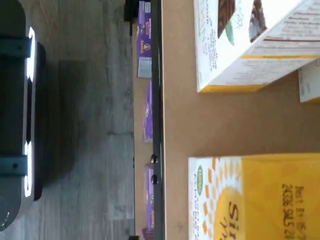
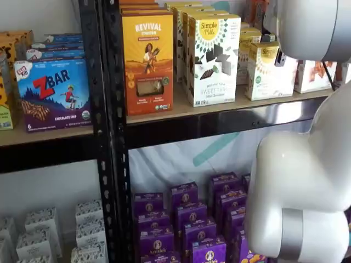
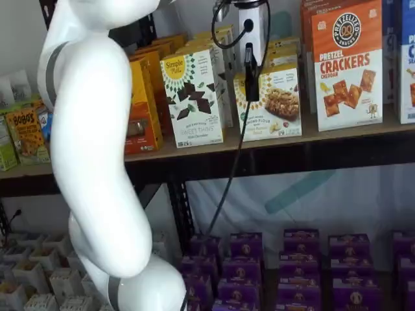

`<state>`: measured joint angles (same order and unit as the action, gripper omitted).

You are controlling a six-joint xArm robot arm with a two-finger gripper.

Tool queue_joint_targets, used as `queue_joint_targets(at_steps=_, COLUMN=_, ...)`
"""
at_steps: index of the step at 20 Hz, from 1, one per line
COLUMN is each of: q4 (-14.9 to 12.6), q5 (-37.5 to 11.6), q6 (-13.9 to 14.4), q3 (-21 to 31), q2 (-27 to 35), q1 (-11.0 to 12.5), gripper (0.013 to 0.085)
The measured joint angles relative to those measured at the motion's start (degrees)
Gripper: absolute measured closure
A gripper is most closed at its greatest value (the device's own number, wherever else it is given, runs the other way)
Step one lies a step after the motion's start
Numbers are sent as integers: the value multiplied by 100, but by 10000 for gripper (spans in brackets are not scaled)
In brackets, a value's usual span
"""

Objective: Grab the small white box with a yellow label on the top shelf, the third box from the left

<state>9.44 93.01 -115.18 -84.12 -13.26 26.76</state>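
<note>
The small white box (image 3: 275, 107) with yellow top and pictured cookies stands on the top shelf (image 3: 259, 148), right of a taller white box. It also shows in a shelf view (image 2: 264, 74). My gripper (image 3: 249, 78) hangs just in front of its upper left face. Only one black finger shows side-on, so I cannot tell if it is open. In the wrist view the box's yellow top (image 1: 265, 200) lies close below the camera, on the tan board (image 1: 200, 120) behind the black rail (image 1: 157, 100).
The taller white box with chocolate squares (image 3: 193, 97) stands beside the small box, also in the wrist view (image 1: 250, 40). An orange Revival box (image 2: 147, 60) and a pretzel cracker box (image 3: 347, 61) flank them. Purple boxes (image 3: 298, 259) fill the lower shelf. A cable (image 3: 227, 175) hangs down.
</note>
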Motion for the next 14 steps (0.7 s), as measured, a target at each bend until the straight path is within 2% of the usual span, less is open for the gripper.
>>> queue_joint_targets(at_steps=12, q4=-119, q5=-305, q6=117, q3=273, q2=-111, q1=-166, gripper=130)
queue_joint_targets(at_steps=14, q4=-109, q5=-314, q6=117, q3=280, q2=-110, q1=-165, gripper=210)
